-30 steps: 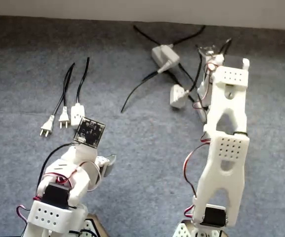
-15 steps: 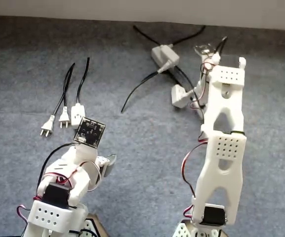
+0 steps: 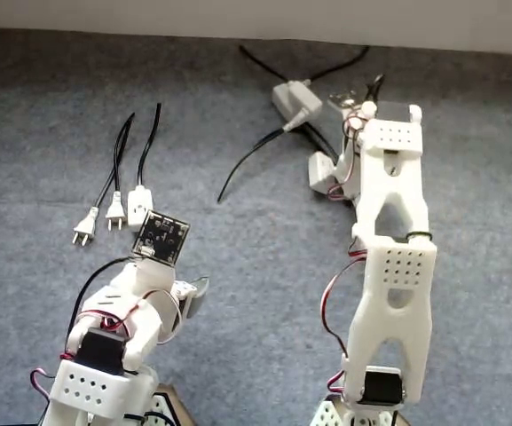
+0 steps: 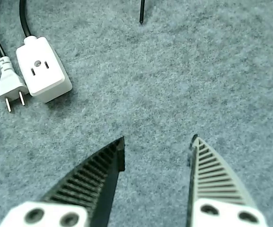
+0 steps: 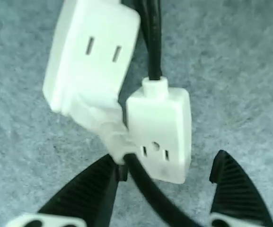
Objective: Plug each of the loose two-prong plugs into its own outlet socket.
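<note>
Boxy white socket [image 5: 160, 132] at ribbed, spread right claw [image 5: 169, 161]; fuzzy carpet [image 5: 250, 71].

Fuzzy grey carpet [image 4: 183, 80], smooth white plastic socket [image 4: 41, 70], ribbed tool [image 4: 157, 161]

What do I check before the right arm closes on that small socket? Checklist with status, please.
1. Right end effector open: ok, jaws apart.
2. Small socket lined up between its jaws: ok.
3. Jaw gap free of cable: not ok, the black cable from the seated plug crosses it.
4. Contact with the socket: cannot tell.
5. Left end effector open over bare carpet: ok.
6. Loose plugs lying free: ok.
</note>
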